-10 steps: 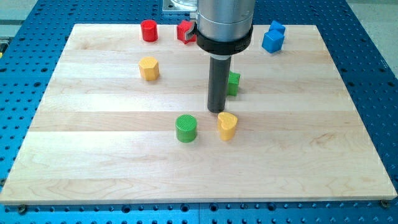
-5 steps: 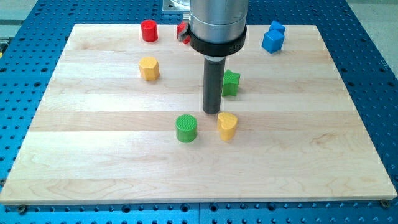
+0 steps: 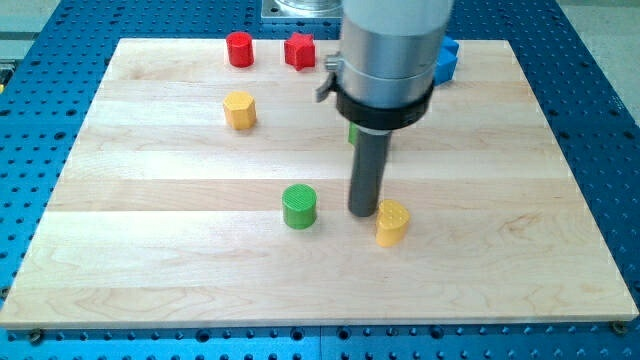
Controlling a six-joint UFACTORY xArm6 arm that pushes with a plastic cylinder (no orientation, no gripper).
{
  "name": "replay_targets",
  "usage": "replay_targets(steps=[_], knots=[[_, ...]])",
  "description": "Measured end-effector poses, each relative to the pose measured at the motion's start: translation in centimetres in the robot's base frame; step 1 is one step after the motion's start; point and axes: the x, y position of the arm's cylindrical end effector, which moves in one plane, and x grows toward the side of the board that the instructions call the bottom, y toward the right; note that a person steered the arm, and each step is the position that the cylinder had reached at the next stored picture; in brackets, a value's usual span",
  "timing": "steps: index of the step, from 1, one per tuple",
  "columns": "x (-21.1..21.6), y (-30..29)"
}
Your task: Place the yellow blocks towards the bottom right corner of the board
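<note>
A wooden board on a blue perforated table is shown. My tip, a bare rod with nothing held, is set down touching the upper left of a yellow heart-shaped block near the board's middle. A green cylinder is seen at the view's left of the tip. A yellow hexagonal block is placed well apart, toward the top left.

My tip is showing dark grey under a silver metal body. The board is showing pale wood with light stripes. On it are lying two yellow blocks, a green cylinder, two red blocks and two blue blocks.
</note>
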Motion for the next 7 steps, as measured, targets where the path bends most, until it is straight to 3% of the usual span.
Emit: replay_targets(steps=[3,4,5,6,7], knots=[[-0.1,-1.9],[3.0,0.2],[4.7,7.3],[3.3,4.6],[-0.4,10.6]])
